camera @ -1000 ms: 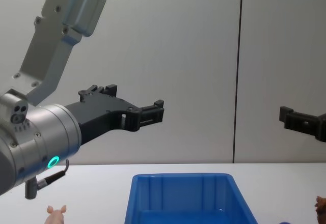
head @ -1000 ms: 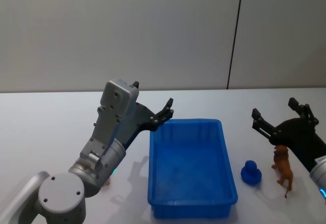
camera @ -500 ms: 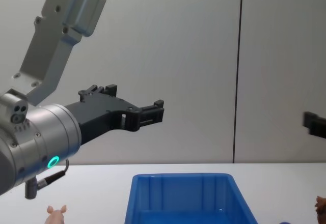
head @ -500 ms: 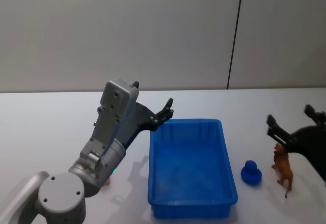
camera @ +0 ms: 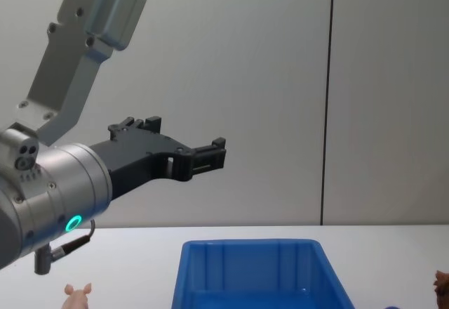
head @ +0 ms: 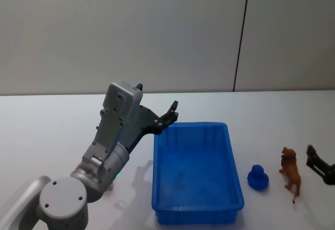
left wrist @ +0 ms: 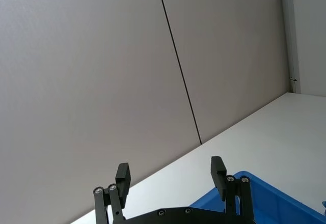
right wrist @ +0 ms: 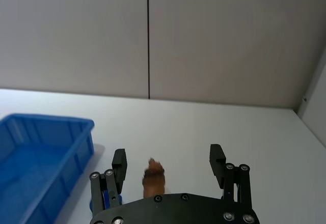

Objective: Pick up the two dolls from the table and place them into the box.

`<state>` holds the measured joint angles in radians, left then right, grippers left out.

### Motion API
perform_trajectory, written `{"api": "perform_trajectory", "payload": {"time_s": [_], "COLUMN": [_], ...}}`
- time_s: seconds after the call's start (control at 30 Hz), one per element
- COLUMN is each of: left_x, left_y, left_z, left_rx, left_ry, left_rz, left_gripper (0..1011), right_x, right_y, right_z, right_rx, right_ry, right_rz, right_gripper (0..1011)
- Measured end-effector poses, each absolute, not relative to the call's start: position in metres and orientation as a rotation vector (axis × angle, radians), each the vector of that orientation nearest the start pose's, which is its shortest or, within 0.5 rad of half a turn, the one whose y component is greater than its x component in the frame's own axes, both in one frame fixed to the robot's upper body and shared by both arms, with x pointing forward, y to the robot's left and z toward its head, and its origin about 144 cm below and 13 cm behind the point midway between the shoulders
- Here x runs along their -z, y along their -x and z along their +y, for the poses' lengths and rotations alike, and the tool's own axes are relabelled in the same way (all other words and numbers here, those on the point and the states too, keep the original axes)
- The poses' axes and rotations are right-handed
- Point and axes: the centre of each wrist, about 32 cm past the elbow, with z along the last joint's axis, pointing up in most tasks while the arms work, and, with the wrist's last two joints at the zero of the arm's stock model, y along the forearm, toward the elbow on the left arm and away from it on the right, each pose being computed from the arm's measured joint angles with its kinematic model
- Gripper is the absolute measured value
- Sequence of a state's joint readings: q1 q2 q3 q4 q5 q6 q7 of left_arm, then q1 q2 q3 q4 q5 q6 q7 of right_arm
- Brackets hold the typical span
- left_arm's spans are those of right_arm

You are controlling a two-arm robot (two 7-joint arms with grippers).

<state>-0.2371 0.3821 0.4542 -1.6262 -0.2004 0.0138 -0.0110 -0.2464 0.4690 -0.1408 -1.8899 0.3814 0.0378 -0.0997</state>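
Observation:
The brown doll (head: 290,177) stands on the white table (head: 42,130) to the right of the blue box (head: 191,126); it also shows at the chest view's edge (camera: 442,285). The pink pig doll (camera: 77,296) lies left of the box (camera: 252,243), under my left arm. My left gripper (head: 171,112) hangs open and empty in the air over the box's far left corner (left wrist: 265,198). My right gripper (head: 318,163) sits low at the far right, just right of the brown doll. In the right wrist view this gripper (right wrist: 168,155) is open, with the doll (right wrist: 154,179) ahead between its fingers.
A small blue toy (head: 258,177) sits on the table between the box and the brown doll. The box's inside holds nothing. A grey wall with a dark vertical seam (head: 241,36) stands behind the table.
My right gripper has drawn back from above the brown doll to the right edge and lower, leaving the chest view. The left arm and both dolls have not moved.

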Motion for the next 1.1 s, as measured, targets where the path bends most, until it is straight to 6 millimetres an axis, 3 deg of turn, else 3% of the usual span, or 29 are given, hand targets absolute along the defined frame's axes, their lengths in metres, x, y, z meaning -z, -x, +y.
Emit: {"api": "perform_trajectory", "payload": {"time_s": [0.27, 1.1], "left_x": [-1.204, -1.204], "left_y": [-0.492, -0.492], "left_z": [0.198, 0.198], "left_rx": [-1.124, -1.124], "left_ry": [-0.061, -0.061], "left_rz": [-0.268, -0.268], "left_gripper": [1001, 1001], "right_x": [-1.168, -1.139], "right_y": [-0.383, -0.433], "right_z": [-0.281, -0.254], "right_rx": [1.429, 1.42], "right_ry": [0.167, 0.402], "right_rz": [0.077, 0.231], "right_gripper": [1001, 1001]}}
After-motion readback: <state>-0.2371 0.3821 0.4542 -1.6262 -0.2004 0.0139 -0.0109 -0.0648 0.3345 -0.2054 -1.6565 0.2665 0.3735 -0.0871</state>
